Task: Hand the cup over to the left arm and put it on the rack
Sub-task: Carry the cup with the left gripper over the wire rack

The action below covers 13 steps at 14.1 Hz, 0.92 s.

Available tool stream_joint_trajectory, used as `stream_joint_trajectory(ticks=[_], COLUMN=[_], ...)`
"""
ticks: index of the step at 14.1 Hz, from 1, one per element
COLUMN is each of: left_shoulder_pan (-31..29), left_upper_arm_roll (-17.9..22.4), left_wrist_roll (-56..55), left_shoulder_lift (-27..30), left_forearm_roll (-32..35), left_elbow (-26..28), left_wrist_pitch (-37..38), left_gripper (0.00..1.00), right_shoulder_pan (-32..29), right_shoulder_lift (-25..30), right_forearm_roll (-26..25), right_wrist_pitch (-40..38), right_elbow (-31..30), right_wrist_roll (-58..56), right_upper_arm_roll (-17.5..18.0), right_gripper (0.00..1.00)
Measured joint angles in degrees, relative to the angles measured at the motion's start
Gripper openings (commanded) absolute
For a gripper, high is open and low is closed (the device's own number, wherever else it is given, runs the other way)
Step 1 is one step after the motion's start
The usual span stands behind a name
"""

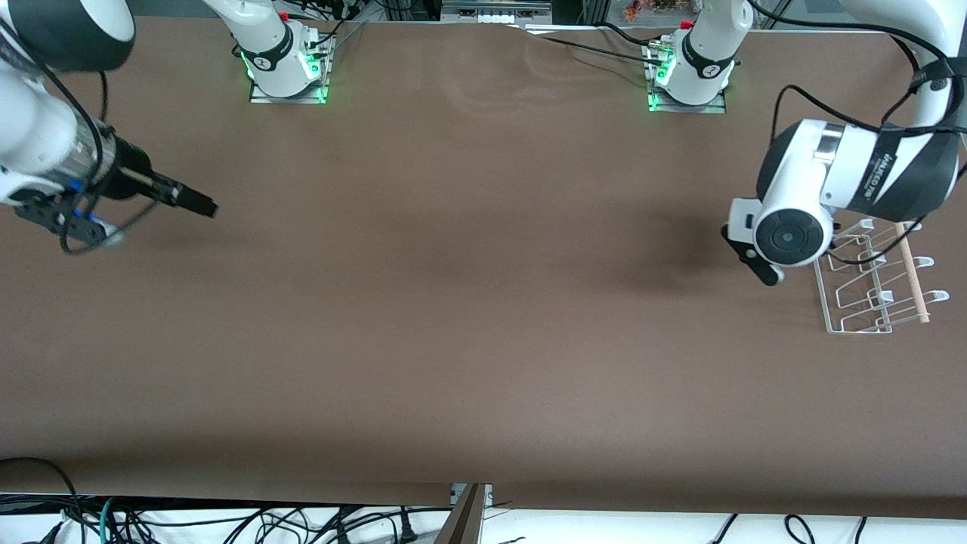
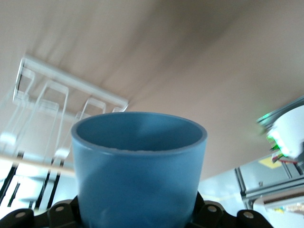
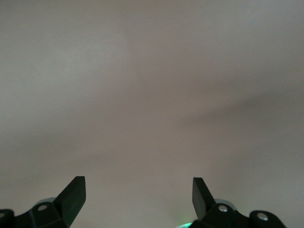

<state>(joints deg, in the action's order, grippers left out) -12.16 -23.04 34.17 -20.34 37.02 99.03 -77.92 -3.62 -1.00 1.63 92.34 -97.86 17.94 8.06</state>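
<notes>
— Brown table (image 1: 453,302) all the way across, cables hanging along its edge closest to the front camera. What do you have on it?

— Very little on the surface itself. My rack (image 1: 876,291) stands toward the left arm's end of the table, clear wire loops with a pale wooden dowel (image 1: 910,272) lying across them.

— And the cup?

— My left gripper (image 1: 759,268) has it. In the left wrist view the cup (image 2: 138,166) fills the foreground, light blue, its open mouth facing away from the wrist, seated between the gripper's black mounts and clamped there. Past its rim I can see the rack (image 2: 61,102) and the dowel (image 2: 33,161).

— Where is that hand?

— Up in the air, over the table just beside the rack, on the side toward the middle of the table. From the front view the wrist block hides the cup.

— Your other arm?

— It is moving. My right gripper (image 1: 193,200) hangs over the right arm's end of the table. The right wrist view shows its fingers (image 3: 73,197) spread wide apart with nothing between them, only bare brown table.
</notes>
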Motion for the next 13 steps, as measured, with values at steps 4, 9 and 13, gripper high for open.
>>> stream_joint_trajectory(ticks=[4,9,13], left_shoulder_pan=[-7.54,-11.92,-8.62], left_upper_arm_roll=[0.2,0.22,-1.04], left_wrist_roll=[-0.01,0.08,0.26], left_shoulder_lift=[-1.41,-4.17,-6.77], left_forearm_roll=[6.65,7.54,17.94], left_elbow=[-0.68,-2.82,-2.79], left_wrist_pitch=[-0.78,-0.61,1.78], left_gripper=[0.13,0.13,0.15], right_shoulder_pan=[3.41,4.09,4.13], right_shoulder_lift=[3.24,3.08,3.06], right_forearm_roll=[-2.64,-5.21,-5.21], right_wrist_pitch=[0.9,1.42,1.01], right_elbow=[-2.14,-2.04,-1.97], right_wrist_roll=[-12.46,-16.29,-16.66], right_upper_arm_roll=[-8.29,-8.78,-8.81], right_gripper=[0.99,0.99,1.0])
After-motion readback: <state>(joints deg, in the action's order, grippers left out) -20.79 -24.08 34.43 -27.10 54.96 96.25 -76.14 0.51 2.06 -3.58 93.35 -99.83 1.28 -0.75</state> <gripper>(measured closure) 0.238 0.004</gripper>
